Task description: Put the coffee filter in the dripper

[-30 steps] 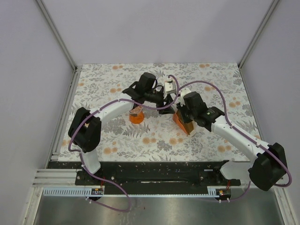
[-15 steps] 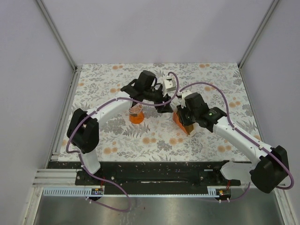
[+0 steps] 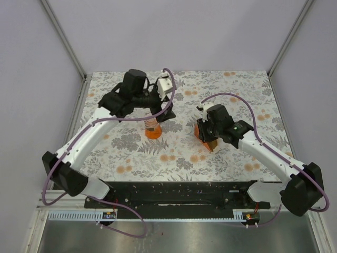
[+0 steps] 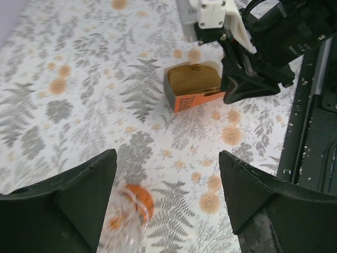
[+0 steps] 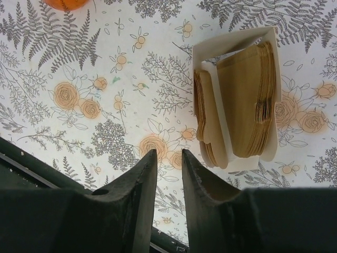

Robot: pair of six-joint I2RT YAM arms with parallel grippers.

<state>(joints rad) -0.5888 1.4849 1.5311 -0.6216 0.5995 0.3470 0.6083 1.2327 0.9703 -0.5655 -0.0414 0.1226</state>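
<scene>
The left tool holds nothing: its two dark fingers are spread wide and hang in the air over the desk, which is covered with a white cloth printed with grey ferns and orange flowers. In the left wrist view the small clear funnel-topped dripper with its orange base shows low in the gap between those fingers, upright on the desk and touched by neither. From above, the dripper stands near the middle of the desk, just below the left tool's fingers and to the left of the beige wedge-shaped cardboard holder, with bare cloth between the two. The holder has an orange side panel and carries a stack of brown paper filters standing on edge. The right tool is nearly closed, with only a narrow slit between its fingers through which the patterned cloth shows, and nothing is held in it. Its tips hang above the desk just beside one end of the holder and do not touch the papers. A single thin light-brown coffee filter cannot be made out on its own, because the dripper's mouth is too small and blurred in every view to tell whether a paper sits inside it.
</scene>
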